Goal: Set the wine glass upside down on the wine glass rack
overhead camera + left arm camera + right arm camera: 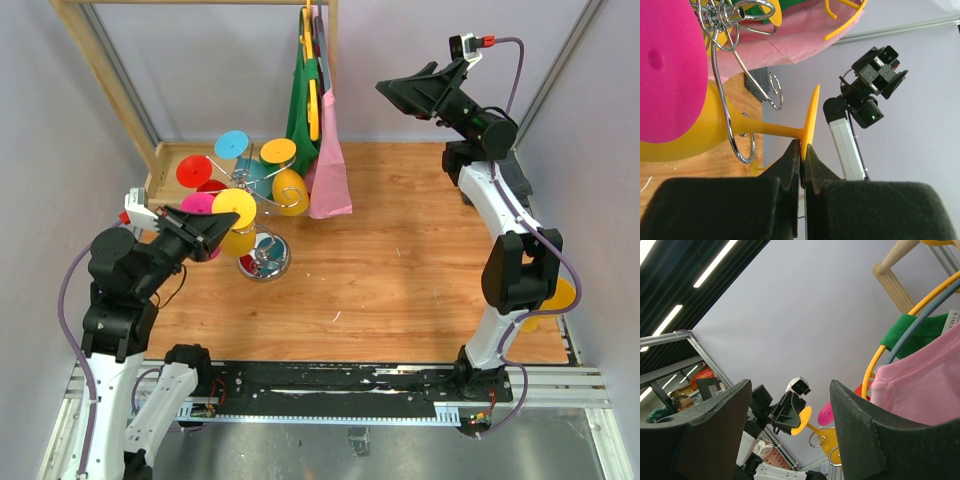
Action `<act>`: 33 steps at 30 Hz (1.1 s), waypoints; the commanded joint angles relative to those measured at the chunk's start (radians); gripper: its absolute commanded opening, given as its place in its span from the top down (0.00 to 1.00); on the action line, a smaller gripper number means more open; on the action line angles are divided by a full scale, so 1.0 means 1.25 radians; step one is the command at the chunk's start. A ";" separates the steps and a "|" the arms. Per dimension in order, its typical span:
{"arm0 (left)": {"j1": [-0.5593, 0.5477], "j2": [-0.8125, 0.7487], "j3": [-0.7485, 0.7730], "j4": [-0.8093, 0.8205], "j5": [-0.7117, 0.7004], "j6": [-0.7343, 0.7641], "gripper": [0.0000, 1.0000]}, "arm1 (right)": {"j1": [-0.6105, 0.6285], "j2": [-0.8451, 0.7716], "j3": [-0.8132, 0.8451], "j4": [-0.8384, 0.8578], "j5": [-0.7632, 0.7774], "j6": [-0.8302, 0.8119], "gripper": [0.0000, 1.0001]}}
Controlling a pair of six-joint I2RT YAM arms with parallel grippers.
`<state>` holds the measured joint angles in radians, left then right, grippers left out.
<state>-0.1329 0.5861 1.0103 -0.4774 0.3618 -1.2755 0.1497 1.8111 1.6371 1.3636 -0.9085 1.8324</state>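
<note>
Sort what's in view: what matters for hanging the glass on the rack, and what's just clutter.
In the job: yellow wine glass, its foot pinched by the shut left tool; chrome wine glass rack.
Just there: other coloured glasses on the rack; wooden clothes rail; pink garment; green garment; open, empty right tool.

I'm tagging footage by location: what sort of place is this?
Likely a robotics lab test cell: a left arm and right arm bolted on a metal rail at a wooden tabletop, with staged props, a chrome wine glass rack and a wooden clothes rail.
</note>
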 commanded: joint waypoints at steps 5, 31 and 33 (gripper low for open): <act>0.003 -0.022 0.011 -0.022 0.048 0.025 1.00 | -0.015 0.000 0.001 0.046 -0.001 0.005 0.34; 0.003 -0.017 -0.043 -0.066 0.108 0.083 1.00 | -0.015 -0.020 -0.018 0.047 -0.001 0.006 0.34; 0.003 -0.010 -0.047 -0.066 0.108 0.095 1.00 | -0.014 -0.022 -0.017 0.046 -0.002 0.005 0.34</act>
<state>-0.1329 0.5606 0.9665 -0.5575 0.4538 -1.2018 0.1497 1.8111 1.6218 1.3670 -0.9081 1.8328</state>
